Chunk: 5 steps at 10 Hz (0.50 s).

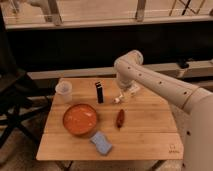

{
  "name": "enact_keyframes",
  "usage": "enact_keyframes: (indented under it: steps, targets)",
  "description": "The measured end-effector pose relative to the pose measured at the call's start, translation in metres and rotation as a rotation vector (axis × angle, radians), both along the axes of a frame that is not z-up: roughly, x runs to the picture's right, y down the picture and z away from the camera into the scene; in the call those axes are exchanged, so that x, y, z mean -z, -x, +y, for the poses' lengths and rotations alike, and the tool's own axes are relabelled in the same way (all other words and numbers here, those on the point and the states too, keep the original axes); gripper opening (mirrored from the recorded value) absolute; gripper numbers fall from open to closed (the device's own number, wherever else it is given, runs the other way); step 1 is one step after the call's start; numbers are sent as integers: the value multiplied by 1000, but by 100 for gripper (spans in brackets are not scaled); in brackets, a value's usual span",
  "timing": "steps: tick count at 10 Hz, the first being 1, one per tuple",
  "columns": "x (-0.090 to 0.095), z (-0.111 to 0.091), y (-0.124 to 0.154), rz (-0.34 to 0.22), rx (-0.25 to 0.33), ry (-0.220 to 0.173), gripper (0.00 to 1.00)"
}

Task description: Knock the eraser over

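Note:
The eraser (99,92), a slim black block with a pale band, stands upright on the wooden table (150,135), near its far edge, left of centre. My gripper (120,97) hangs low over the table just to the right of the eraser, a short gap apart from it, its fingers open with nothing between them. The white arm reaches in from the right side.
A clear plastic cup (64,91) stands at the table's far left. An orange bowl (80,119) sits in front of the eraser, a dark red oval object (120,118) lies right of the bowl, and a blue sponge (102,143) lies near the front edge. A dark chair (12,102) stands left of the table.

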State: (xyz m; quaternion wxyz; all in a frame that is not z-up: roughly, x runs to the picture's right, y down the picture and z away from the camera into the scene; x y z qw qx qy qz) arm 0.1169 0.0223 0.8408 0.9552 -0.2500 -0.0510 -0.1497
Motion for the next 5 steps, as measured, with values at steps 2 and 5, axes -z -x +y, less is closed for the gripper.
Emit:
enact_keyframes:
  steps: [2,5]
  targets:
    - [-4,-1,2,-7,4,0,80]
    - [-9,-2,5,-15,11,1,80]
